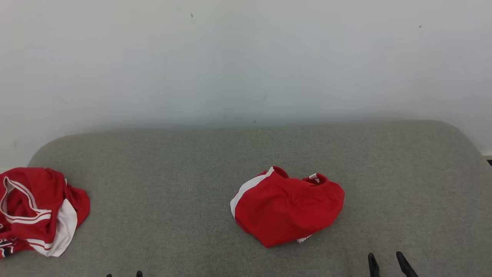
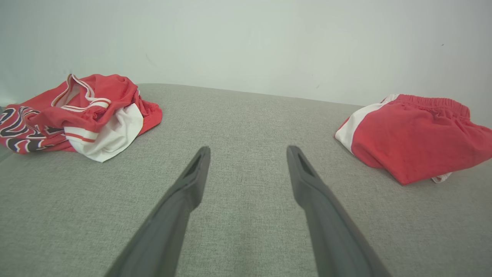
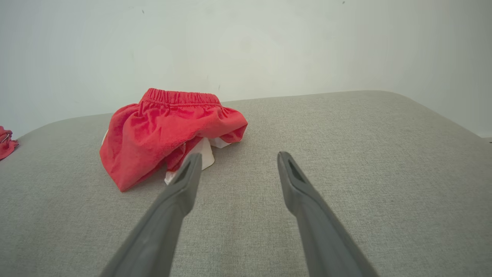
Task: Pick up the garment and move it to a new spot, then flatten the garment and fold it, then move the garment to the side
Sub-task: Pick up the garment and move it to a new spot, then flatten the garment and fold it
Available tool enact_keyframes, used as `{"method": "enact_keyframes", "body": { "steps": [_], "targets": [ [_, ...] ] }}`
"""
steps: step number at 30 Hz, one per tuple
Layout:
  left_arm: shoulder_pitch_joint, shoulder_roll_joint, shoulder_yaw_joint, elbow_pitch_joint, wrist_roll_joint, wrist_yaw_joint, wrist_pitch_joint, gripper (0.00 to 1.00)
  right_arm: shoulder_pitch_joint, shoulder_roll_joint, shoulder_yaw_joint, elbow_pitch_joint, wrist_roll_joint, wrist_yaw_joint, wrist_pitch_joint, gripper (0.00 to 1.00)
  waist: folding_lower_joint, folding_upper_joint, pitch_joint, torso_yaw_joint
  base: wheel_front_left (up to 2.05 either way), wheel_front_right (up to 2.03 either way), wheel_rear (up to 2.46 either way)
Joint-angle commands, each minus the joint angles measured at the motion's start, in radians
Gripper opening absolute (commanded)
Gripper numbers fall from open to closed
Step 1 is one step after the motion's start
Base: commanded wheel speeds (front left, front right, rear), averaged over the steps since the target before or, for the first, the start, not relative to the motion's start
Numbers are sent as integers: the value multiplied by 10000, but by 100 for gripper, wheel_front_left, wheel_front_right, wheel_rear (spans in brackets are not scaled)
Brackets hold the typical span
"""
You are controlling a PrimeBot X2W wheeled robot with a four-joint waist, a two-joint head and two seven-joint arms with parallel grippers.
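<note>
The garment (image 1: pixel 288 207) is a pair of red shorts with white side panels, lying bunched in the middle of the grey cushioned surface (image 1: pixel 173 184). The shorts (image 2: pixel 415 138) lie to the right in the left wrist view and the shorts (image 3: pixel 169 130) lie to the left in the right wrist view. My left gripper (image 1: pixel 123 274) peeks in at the bottom edge, left of the shorts; its jaws (image 2: pixel 248 154) stand open and hold nothing. My right gripper (image 1: pixel 387 258) is at the lower right, in front and well to the right of the shorts, also open (image 3: pixel 236 159) with nothing between the fingers.
A second red and white garment (image 1: pixel 34 211) with a printed pattern lies crumpled at the surface's left edge (image 2: pixel 77 111). A pale wall (image 1: pixel 246 61) rises right behind the surface. The cushion's rounded right corner (image 1: pixel 457 134) drops off there.
</note>
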Motion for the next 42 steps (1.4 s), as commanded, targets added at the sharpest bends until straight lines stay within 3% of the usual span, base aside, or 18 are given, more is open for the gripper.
{"method": "enact_keyframes", "body": {
  "steps": [1,25,32,42],
  "targets": [
    [-77,-22,36,-7,67,-63,-33,100,-84,-41,8,5,45,-21,-56,100,1,0,23,-46,0,0,0],
    [-6,1,-41,-72,177,-51,-34,100,-294,167,131,-53,157,-21,-44,100,1,0,130,-322,0,0,0],
    [-822,279,-862,317,-27,-50,-30,100,-366,180,318,-36,118,-21,-44,100,1,0,207,-889,0,0,0],
    [-3753,407,-2562,754,-705,-50,2454,100,-478,-61,555,-4,183,-22,-32,100,1,0,515,-2100,0,0,0]
  ]
}}
